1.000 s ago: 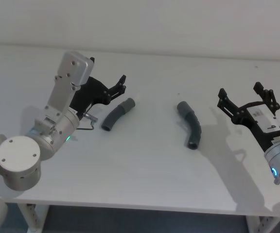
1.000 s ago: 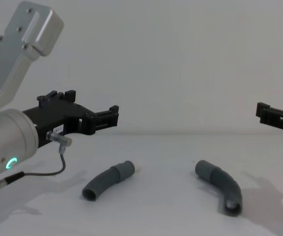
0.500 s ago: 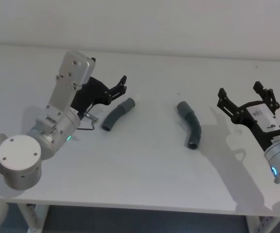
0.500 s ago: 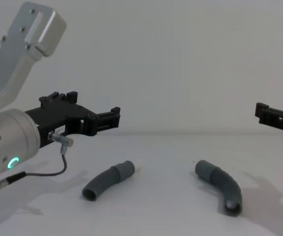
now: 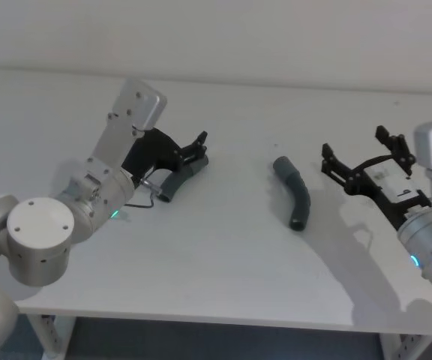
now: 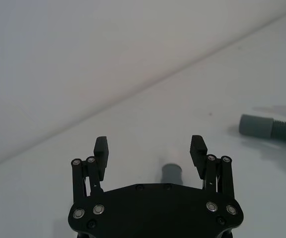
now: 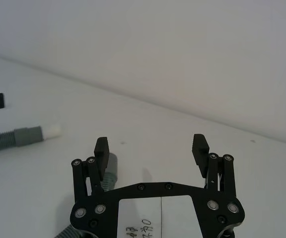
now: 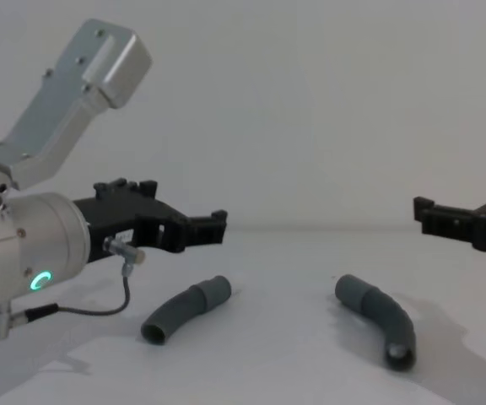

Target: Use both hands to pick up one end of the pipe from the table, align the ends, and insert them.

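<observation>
Head view: the only writing is on a white label (image 5: pixel 397 182) on the right gripper (image 5: pixel 357 152), too small to read here. The left gripper (image 5: pixel 199 148) hangs over the far end of the left pipe (image 5: pixel 169 184), its fingers spread apart and empty. The right pipe (image 5: pixel 296 196) lies alone mid-table, curved. The right gripper is just to its right, fingers wide apart, holding nothing. A thin cable (image 5: pixel 142 201) loops beside the left wrist. Nothing else lies on the white table (image 5: pixel 216 262).

Left wrist view: the left gripper (image 6: pixel 149 146) is spread wide. One grey end of the left pipe (image 6: pixel 172 173) shows below, between the fingers, but they do not touch it. The right pipe (image 6: pixel 272 130) lies well apart.

Right wrist view: the label (image 7: pixel 155 215) bears handwritten marks, upside down, that I cannot read. The right gripper (image 7: pixel 150 145) stands open, with the right pipe (image 7: pixel 111 171) below, beside one finger. Farther off lies the left pipe (image 7: pixel 14 139), with a bright patch on the table just beyond its grey end.

Chest view: the left gripper (image 8: pixel 213 228) is above the table, clear of the left pipe (image 8: pixel 184 310) below it. A green ring light (image 8: pixel 39 280) glows on that arm. The right gripper (image 8: pixel 458 211) is above and to the right of the right pipe (image 8: pixel 382 316).
</observation>
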{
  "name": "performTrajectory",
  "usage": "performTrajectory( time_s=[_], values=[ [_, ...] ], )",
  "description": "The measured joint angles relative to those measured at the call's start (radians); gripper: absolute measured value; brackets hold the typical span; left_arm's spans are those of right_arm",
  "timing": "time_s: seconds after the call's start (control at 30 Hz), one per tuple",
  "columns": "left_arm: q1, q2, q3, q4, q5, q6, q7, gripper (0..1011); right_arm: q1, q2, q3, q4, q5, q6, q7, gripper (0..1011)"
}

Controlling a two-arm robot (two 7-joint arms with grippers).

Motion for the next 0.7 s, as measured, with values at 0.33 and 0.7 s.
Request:
performTrajectory(
  time_s=[0.33, 0.7],
  values=[
    [-0.037, 0.000, 0.019, 0.035, -0.013, 0.073, -0.065, 1002, 0.034, 0.000, -0.036, 0.001, -0.040, 0.078, 0.014, 1000],
    [-0.077, -0.008, 0.022, 0.094, -0.035, 0.149, -0.126, 1002, 0.093, -0.023, -0.059, 0.034, -0.048, 0.199, 0.048, 1000]
  ],
)
